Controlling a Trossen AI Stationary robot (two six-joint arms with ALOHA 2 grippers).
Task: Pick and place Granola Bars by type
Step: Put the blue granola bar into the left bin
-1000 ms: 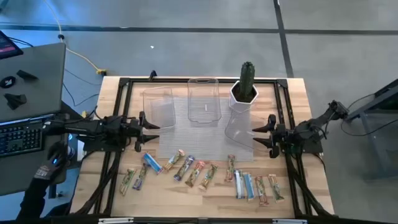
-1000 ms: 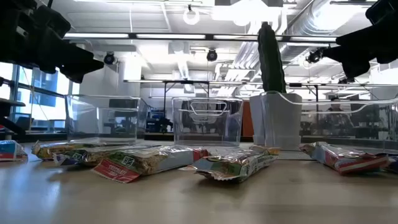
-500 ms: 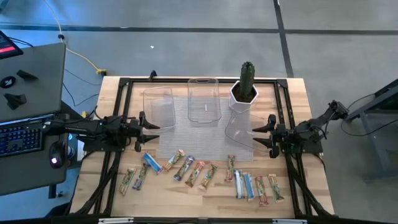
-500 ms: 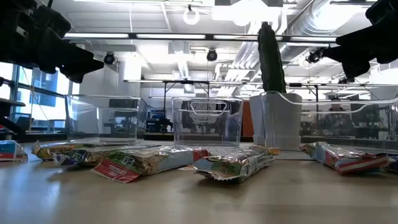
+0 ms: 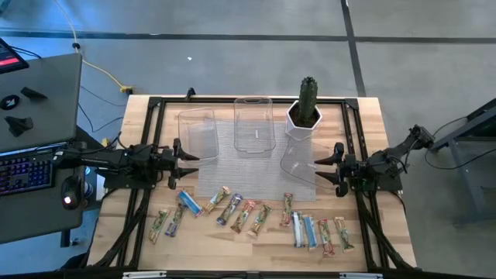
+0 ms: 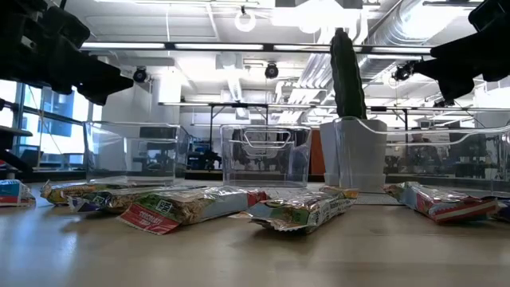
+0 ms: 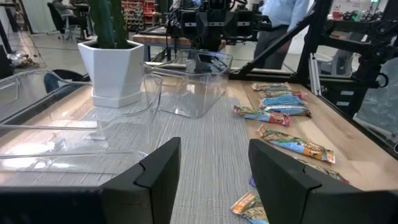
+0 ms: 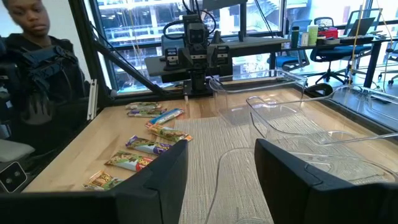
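Observation:
Several granola bars [image 5: 248, 218] lie flat in a loose row along the table's near side, in blue-white, green-tan, red-orange and purple wrappers. They also show in the low view [image 6: 183, 206] and both wrist views [image 7: 283, 140] [image 8: 149, 146]. My left gripper [image 5: 188, 164] hovers open over the table's left side, pointing right, behind the row. My right gripper [image 5: 322, 168] hovers open on the right side, pointing left, next to a clear bin. Each wrist view shows its own fingers spread apart with nothing between them [image 7: 214, 180] [image 8: 221, 180].
Three clear plastic bins [image 5: 196, 133] [image 5: 254, 124] [image 5: 298, 164] stand on a grey mat [image 5: 248, 174] at the table's middle and far side. A cactus in a white pot [image 5: 306, 112] stands far right. A person [image 8: 37, 68] is beyond the table's left side, by a desk with a keyboard [image 5: 23, 172].
Both arms have kept still and the bars lie as before. A person's arm that reached in by the desk at the picture's lower left a second ago has drawn back out of the high view.

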